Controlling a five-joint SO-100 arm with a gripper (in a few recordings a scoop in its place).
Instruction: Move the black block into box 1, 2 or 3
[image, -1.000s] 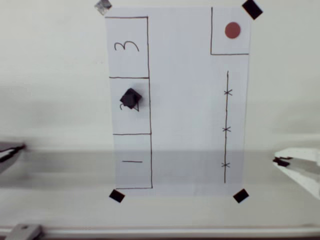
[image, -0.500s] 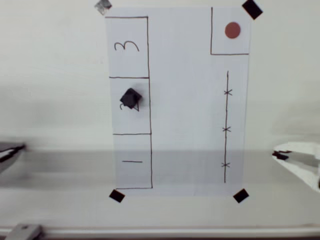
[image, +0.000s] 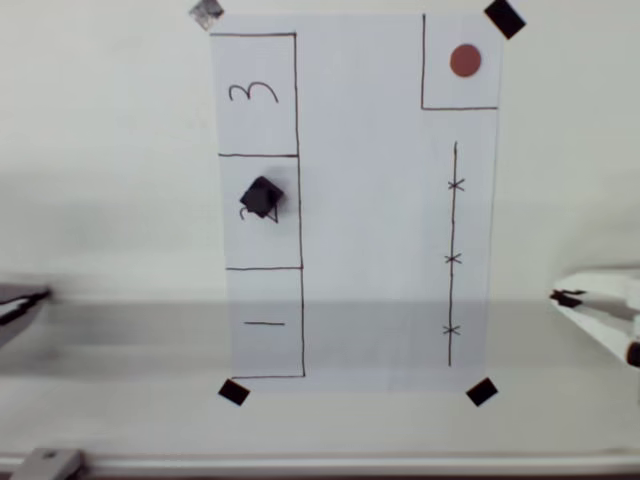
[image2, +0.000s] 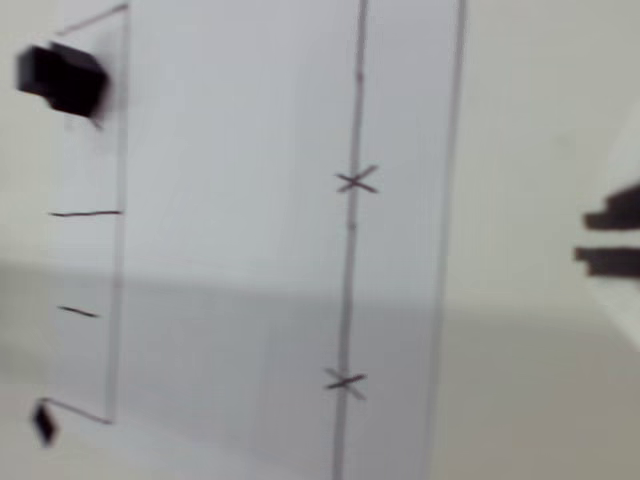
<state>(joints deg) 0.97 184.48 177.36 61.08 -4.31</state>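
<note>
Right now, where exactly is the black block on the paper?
In the overhead view the black block sits inside the box marked 2, the middle one of the left column, partly covering its numeral, between boxes 3 and 1.

A lab-style test bench is suggested: a plain pale table (image: 110, 150) is seen, on which a white sheet (image: 370, 200) is held by black tape squares (image: 481, 391) at its corners. Numbered boxes (image: 255, 95), a line with crosses (image: 452, 258) and a red dot (image: 465, 61) are hand-drawn on it.
</note>
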